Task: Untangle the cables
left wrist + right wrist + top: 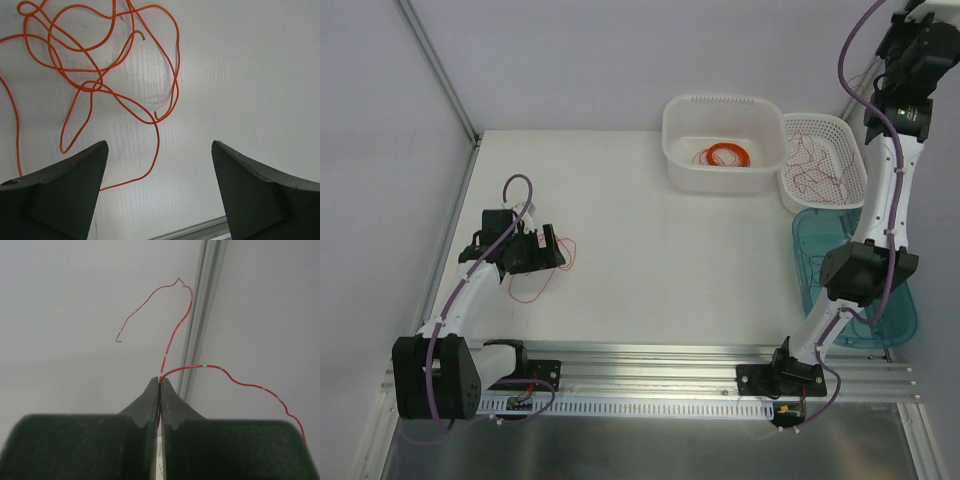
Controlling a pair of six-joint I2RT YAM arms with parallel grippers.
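1. A robotics lab test cell is indicated.
2. A bare white table [650, 260] is enclosed by plain pale panels [570, 60] held in a metal frame [437, 68].
3. A left arm [470, 285] and a right arm [880, 200] are bolted to a slotted aluminium rail [650, 365].
4. Plastic bins [720, 180] are set out at the far right.

Your flat white table top [650, 260] carries four things. Toward the left lie loose, hair-thin orange cables [95, 86], curling and crossing over one another on the bare surface. At the far right stands a white rectangular plastic tub [720, 182], with a white latticed plastic basket [795, 185] just beside it. Nearer you lies a translucent teal plastic tray [900, 320]; the basket's near end may overlap it, though the overhead view leaves that unclear.
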